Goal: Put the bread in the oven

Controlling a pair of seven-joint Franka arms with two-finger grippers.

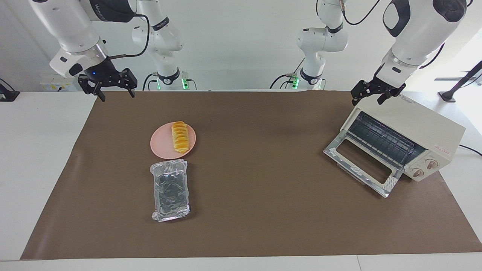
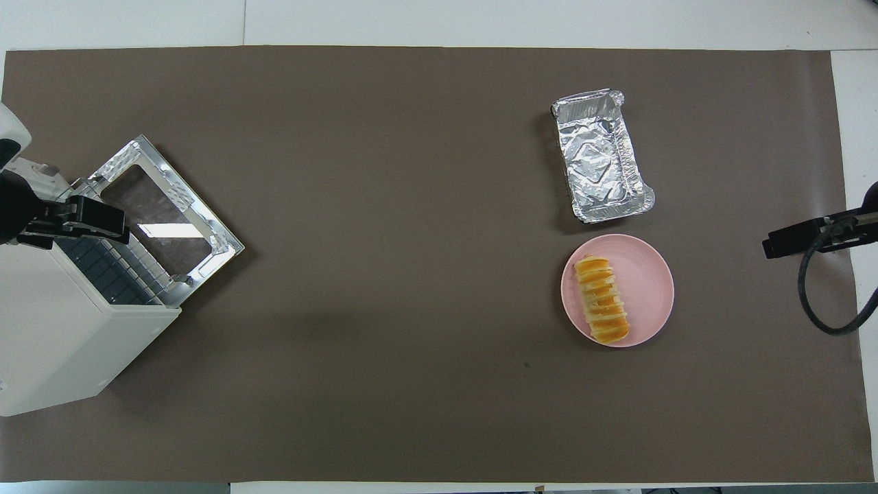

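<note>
arms: glossy white rounded shells, black joint bands
grippers: left gripper (image 1: pixel 372 96) and right gripper (image 1: pixel 116 89) black, two-fingered
cables: black, looping along arms
bases: green lights

Robotics lab: paper-covered table (image 1: pixel 263 210), mounted arms

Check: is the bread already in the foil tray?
No. The bread lies on the pink plate, and the foil tray beside it, farther from the robots, holds nothing.
</note>
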